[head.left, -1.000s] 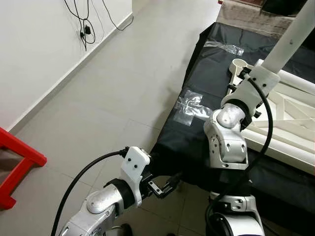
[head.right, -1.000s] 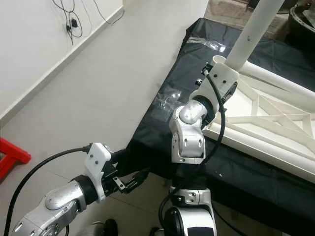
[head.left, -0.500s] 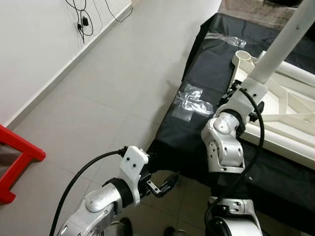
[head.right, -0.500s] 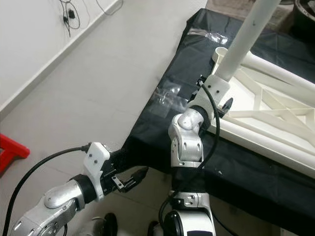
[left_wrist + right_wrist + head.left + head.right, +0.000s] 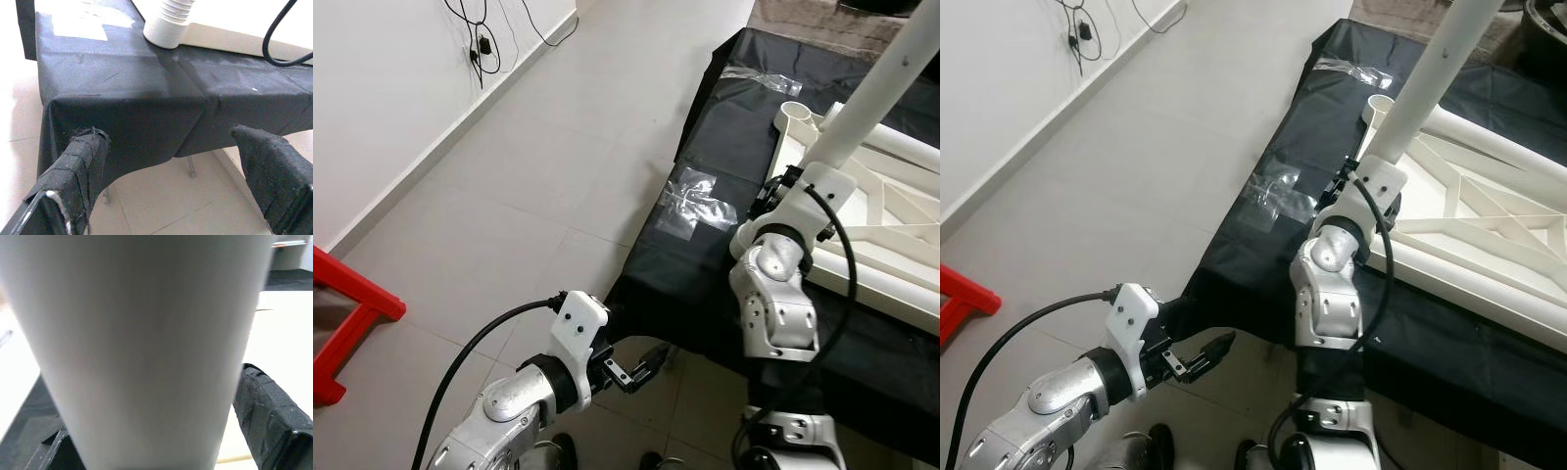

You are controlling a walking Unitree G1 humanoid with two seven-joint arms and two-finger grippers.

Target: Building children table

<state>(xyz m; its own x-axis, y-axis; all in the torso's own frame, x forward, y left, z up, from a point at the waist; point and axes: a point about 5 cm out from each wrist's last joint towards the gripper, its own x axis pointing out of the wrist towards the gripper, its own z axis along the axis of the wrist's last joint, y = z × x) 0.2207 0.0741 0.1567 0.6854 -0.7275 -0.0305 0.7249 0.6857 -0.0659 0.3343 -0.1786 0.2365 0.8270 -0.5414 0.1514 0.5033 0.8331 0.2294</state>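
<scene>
Pale grey floor tiles [image 5: 529, 186] fill the left half of the head views, meeting a white wall [image 5: 372, 88] at upper left. A black cloth-covered table [image 5: 705, 284] takes the right side, carrying the white children's table frame [image 5: 1469, 235] upside down at centre right. A long white table leg [image 5: 1430, 78] slants from the upper right corner down toward the round socket [image 5: 1379, 106] at the frame's corner. The right gripper [image 5: 1366, 181], mid-frame, has its fingers open around the leg's lower end. The left gripper [image 5: 646, 367], bottom centre before the table's edge, is spread wide and holds nothing. Crumpled clear tape [image 5: 695, 201] lies on the cloth; a red stool [image 5: 347, 323] sits at the left edge.
</scene>
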